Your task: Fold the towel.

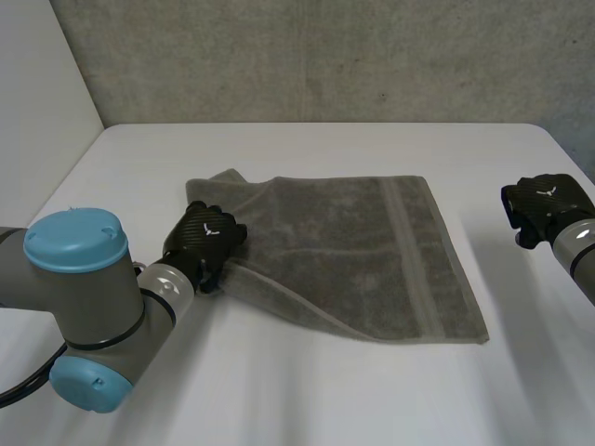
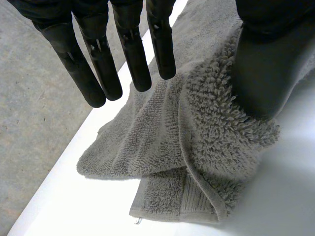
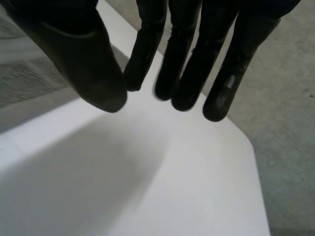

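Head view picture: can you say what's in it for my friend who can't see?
A grey towel lies mostly flat on a white table, bunched up along the edge nearest the robot's left arm. The robot's black left hand rests at that bunched edge. Its right hand is off to the other side, apart from the towel.

1. Grey terry-cloth towel (image 1: 353, 251) lies spread on the white table (image 1: 307, 400); a woven band (image 1: 411, 251) runs across it near its right edge; its far left corner is rumpled.
2. Black left hand (image 1: 206, 237) sits at the towel's left edge, touching the cloth, just beside the rumpled corner.
3. Black right hand (image 1: 544, 206) is over bare table, well apart from the towel.
4. Grey concrete wall (image 1: 325, 56) stands behind the table.
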`<state>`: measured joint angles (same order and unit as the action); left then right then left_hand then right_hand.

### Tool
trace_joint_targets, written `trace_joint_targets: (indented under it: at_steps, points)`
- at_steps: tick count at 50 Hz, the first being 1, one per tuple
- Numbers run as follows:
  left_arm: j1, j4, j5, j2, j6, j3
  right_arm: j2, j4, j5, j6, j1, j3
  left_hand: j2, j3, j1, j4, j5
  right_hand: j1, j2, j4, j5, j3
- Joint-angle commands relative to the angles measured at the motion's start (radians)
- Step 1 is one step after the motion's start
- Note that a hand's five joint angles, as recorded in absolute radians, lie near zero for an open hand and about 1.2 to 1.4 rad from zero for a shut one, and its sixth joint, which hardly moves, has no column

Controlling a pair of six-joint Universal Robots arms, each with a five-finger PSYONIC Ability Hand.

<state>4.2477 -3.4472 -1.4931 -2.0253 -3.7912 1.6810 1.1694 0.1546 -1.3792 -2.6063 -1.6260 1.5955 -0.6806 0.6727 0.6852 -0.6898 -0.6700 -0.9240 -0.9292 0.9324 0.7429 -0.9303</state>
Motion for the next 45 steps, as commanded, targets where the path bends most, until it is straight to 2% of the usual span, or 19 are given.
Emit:
trace_joint_targets:
  at_steps: [1, 3, 6, 12, 24, 45]
  points:
    - [-0.005, 0.000, 0.001, 0.005, -0.002, 0.013, 0.102, -0.122, 0.115, -0.027, -0.095, 0.064, 0.100, -0.092, -0.105, 0.109, 0.264, 0.369, 0.374, -0.378, -0.363, 0.376]
    - [-0.002, 0.000, 0.001, 0.005, -0.002, 0.013, 0.113, -0.150, 0.196, -0.072, -0.129, 0.115, 0.097, -0.089, -0.102, 0.106, 0.261, 0.372, 0.377, -0.381, -0.366, 0.379]
    - [0.001, -0.001, 0.002, 0.002, 0.001, 0.009, 0.115, -0.147, 0.229, -0.142, -0.138, 0.161, 0.077, -0.069, -0.081, 0.086, 0.241, 0.477, 0.483, -0.486, -0.471, 0.484]
    - [0.009, -0.001, 0.001, -0.006, 0.005, -0.009, 0.098, -0.119, 0.232, -0.169, -0.130, 0.212, 0.068, -0.060, -0.072, 0.077, 0.232, 0.469, 0.474, -0.478, -0.463, 0.475]
    - [0.032, -0.003, -0.001, -0.015, 0.011, -0.023, 0.064, -0.076, 0.243, -0.107, -0.114, 0.277, 0.071, -0.063, -0.075, 0.080, 0.235, 0.422, 0.427, -0.431, -0.416, 0.428]
    - [0.032, -0.004, -0.001, -0.024, 0.013, -0.020, 0.058, -0.032, 0.238, -0.037, -0.071, 0.320, 0.080, -0.072, -0.084, 0.089, 0.244, 0.493, 0.498, -0.501, -0.486, 0.499]
